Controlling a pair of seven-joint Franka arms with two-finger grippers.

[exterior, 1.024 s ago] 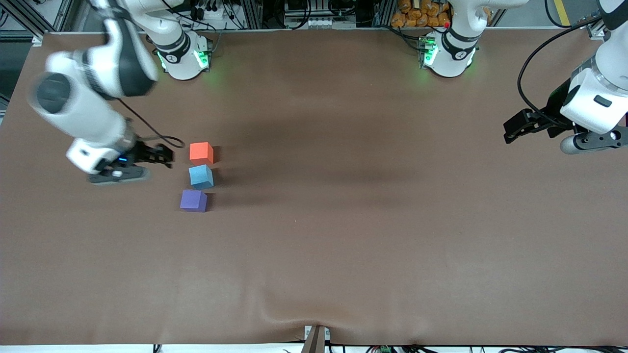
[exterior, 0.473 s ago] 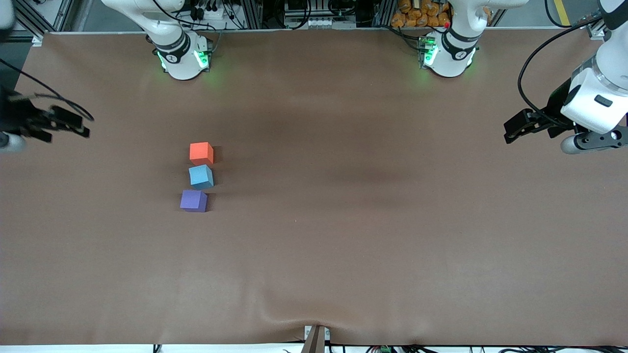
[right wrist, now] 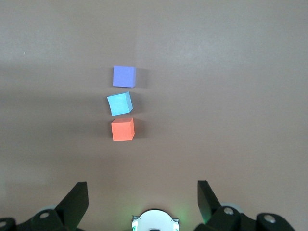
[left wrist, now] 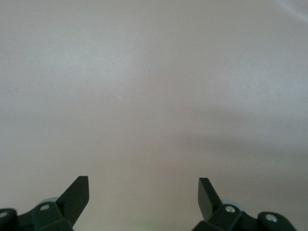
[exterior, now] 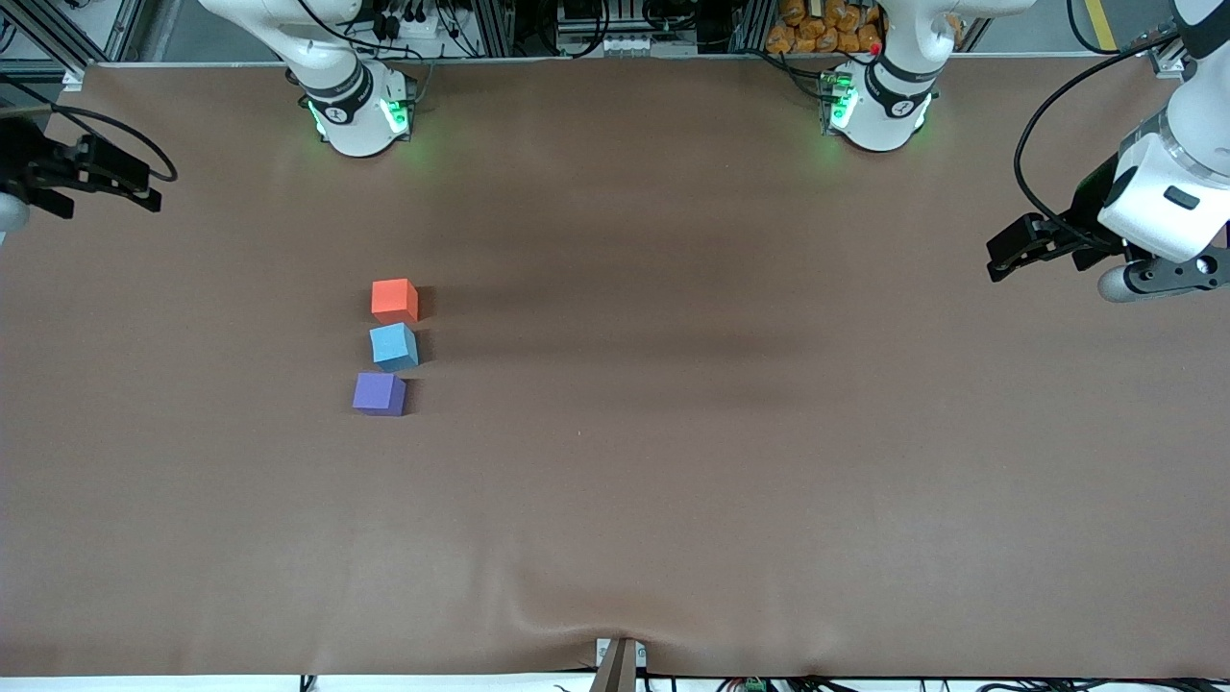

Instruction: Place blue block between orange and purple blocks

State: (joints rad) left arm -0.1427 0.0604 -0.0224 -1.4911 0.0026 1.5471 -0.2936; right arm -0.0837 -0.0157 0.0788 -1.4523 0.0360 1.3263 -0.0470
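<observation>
The orange block [exterior: 394, 300], the blue block [exterior: 394, 346] and the purple block [exterior: 379, 394] sit in a short row on the table. The blue block is in the middle and slightly turned. The orange block is farthest from the front camera and the purple block nearest. The right wrist view shows the same row: purple block [right wrist: 124, 76], blue block [right wrist: 119, 103], orange block [right wrist: 122, 129]. My right gripper [exterior: 146, 187] is open and empty, up over the table's edge at the right arm's end, well away from the blocks; it also shows in its own wrist view [right wrist: 143, 192]. My left gripper [exterior: 995, 258] is open and empty over the left arm's end [left wrist: 143, 185].
The brown table cover [exterior: 673, 432] is bare apart from the three blocks. The right arm's base [exterior: 354, 113] and the left arm's base [exterior: 879, 106] stand along the table's robot side. The right arm's base also shows in the right wrist view [right wrist: 155, 221].
My right gripper has drawn away from beside the blocks to the table's edge at the right arm's end, then toward the robots' side. The blocks and the left arm have not moved.
</observation>
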